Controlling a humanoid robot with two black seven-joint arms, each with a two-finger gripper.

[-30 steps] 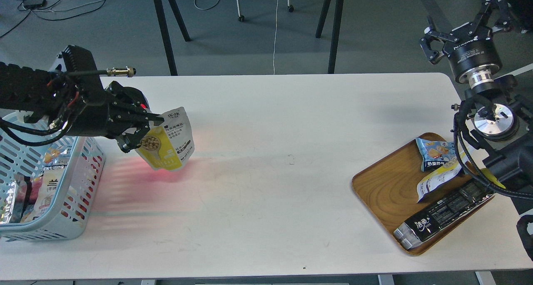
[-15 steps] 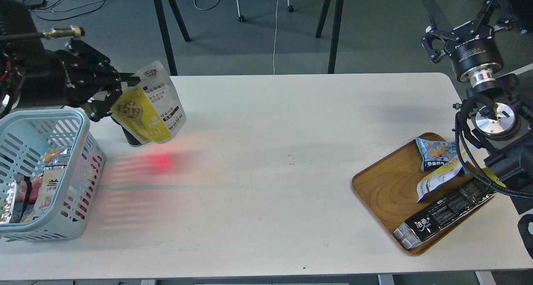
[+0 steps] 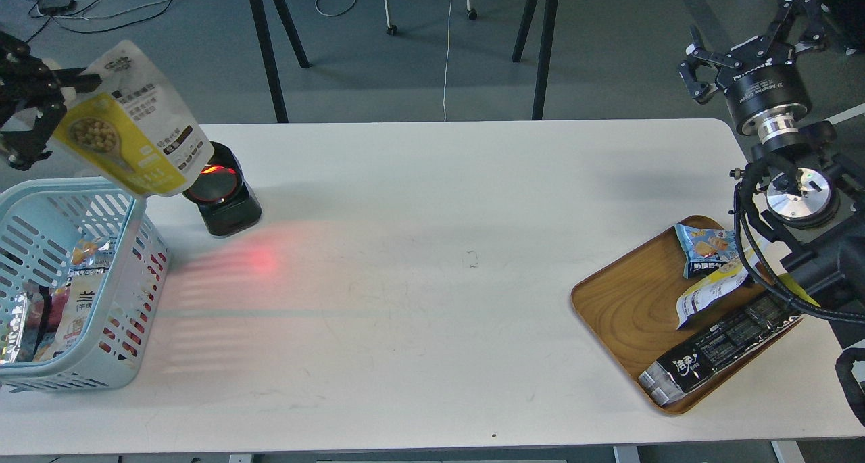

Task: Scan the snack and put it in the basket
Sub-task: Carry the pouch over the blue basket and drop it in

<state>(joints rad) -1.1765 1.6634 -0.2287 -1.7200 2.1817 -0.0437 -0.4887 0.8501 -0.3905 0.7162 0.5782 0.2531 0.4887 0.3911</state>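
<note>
1 sec ago the snack [image 3: 128, 128] hung low by the scanner [image 3: 223, 192]; now L gripper [image 3: 57, 94], jaws pinching its top edge, has lifted it over the basket [image 3: 135, 209] rim. Scan looks done, drop next. R gripper [image 3: 750, 54] idles, jaws spread.

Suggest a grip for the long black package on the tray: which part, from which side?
Probably the black package at its near-left half, from above, fingers across its narrow width. It lies flat along the wooden tray's near rim; its far end sits under the right arm.
</note>
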